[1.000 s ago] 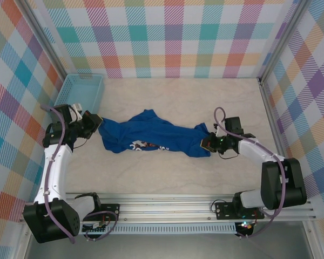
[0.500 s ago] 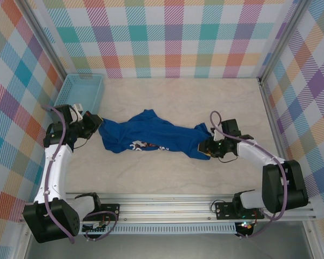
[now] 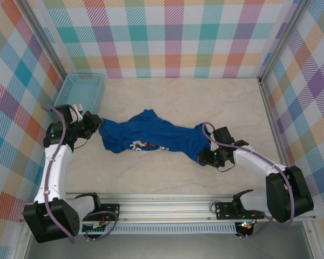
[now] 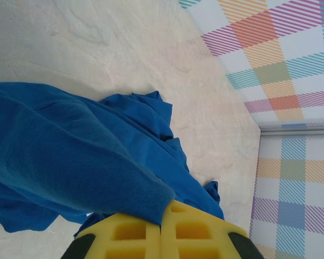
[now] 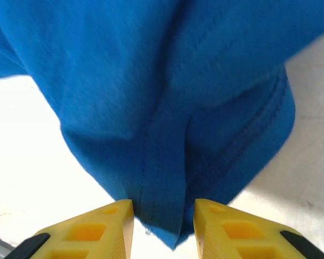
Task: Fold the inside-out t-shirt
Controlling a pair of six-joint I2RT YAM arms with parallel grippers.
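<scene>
Soft matt blue cloth t-shirt (image 3: 151,136), smooth pale marble-patterned table (image 3: 178,102), light blue plastic mesh basket (image 3: 83,76)

I operate in a robot test cell, not a home. Checked-pattern walls (image 3: 167,38) enclose a pale tabletop (image 3: 178,102) on three sides. Aluminium posts (image 3: 271,108) frame them. My left arm (image 3: 51,167) and right arm (image 3: 259,162) are bolted to a metal rail (image 3: 173,208).

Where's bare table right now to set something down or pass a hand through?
Free: the wide table stretch between the back wall and the t-shirt, right of the basket. Also free is the near strip between the t-shirt and the rail. Crowded: the middle band, where the t-shirt spans from the left gripper to the right gripper.
</scene>
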